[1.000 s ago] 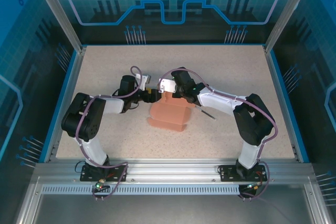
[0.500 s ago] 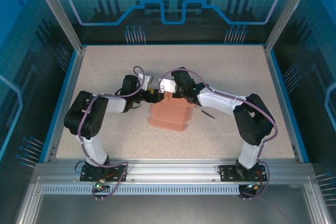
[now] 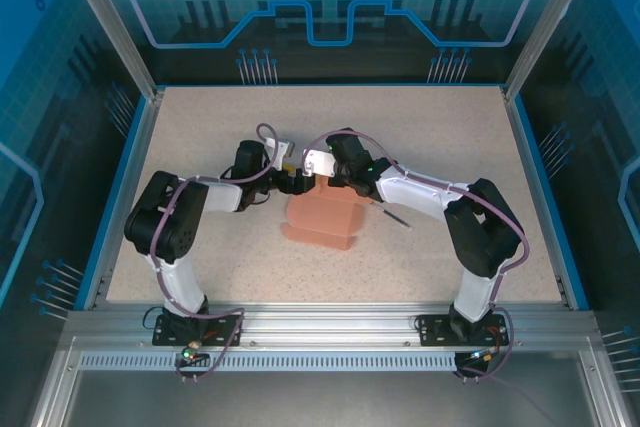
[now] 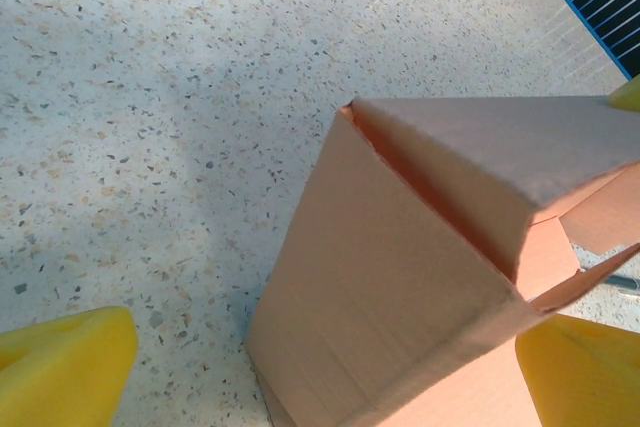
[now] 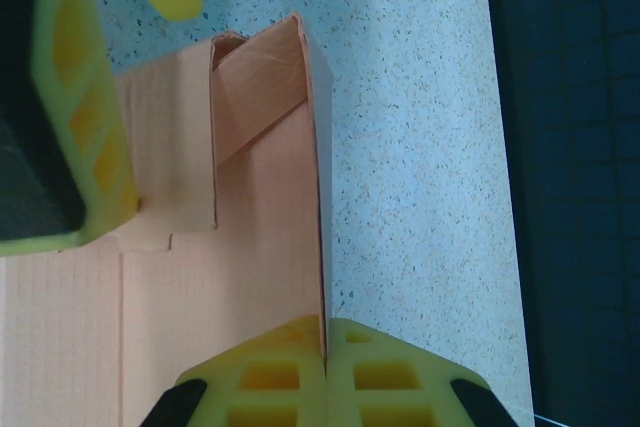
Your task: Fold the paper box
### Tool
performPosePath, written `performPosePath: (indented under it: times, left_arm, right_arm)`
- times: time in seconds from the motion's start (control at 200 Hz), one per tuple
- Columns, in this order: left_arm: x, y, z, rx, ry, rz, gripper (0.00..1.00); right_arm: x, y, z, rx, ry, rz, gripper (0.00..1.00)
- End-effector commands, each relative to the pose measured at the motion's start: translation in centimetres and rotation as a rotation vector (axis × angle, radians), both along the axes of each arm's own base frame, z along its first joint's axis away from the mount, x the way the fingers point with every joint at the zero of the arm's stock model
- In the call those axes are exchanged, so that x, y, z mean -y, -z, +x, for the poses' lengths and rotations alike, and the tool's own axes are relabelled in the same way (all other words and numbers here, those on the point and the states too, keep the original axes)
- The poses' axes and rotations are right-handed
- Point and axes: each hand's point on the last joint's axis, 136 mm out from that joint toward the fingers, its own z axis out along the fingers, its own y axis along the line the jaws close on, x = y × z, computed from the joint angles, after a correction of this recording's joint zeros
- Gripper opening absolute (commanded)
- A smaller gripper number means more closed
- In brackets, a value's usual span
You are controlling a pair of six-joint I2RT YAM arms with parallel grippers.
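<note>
The salmon-pink paper box (image 3: pixel 325 217) lies partly folded in the middle of the table, with one wall raised at its far end. My right gripper (image 5: pixel 326 342) is shut on the top edge of that thin upright wall (image 5: pixel 312 147). It reaches the box's far end from the right (image 3: pixel 322 179). My left gripper (image 4: pixel 330 357) stands open, its yellow fingertips (image 4: pixel 65 367) wide apart on either side of the box's corner (image 4: pixel 400 267). From above, the left gripper (image 3: pixel 293 181) is at the box's far left corner.
A thin dark stick (image 3: pixel 397 218) lies on the speckled table just right of the box. A blue rim (image 3: pixel 118 197) borders the table on the left, right and far sides. Open table surface lies all around the box.
My left gripper has opened wider and shifted slightly right toward the box. The right arm and the box have stayed still.
</note>
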Motion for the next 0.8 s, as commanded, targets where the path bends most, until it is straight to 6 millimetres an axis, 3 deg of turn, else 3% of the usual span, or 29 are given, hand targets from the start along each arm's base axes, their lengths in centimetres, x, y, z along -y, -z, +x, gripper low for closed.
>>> performPosePath:
  times: [0.0, 0.485, 0.795]
  left_arm:
    - [1.2, -1.7, 1.2, 0.063, 0.032, -0.029, 0.98]
    - [0.9, -1.8, 2.5, 0.052, -0.043, 0.002, 0.76]
    - [0.2, -3.0, 2.9, 0.086, -0.108, 0.012, 0.65]
  right_arm:
    - [-2.4, 0.2, -1.2, -0.037, -0.064, 0.039, 0.00]
    - [-3.0, 0.2, -2.0, -0.066, -0.077, 0.075, 0.00]
    - [-3.0, 0.1, -2.3, -0.082, -0.079, 0.084, 0.00]
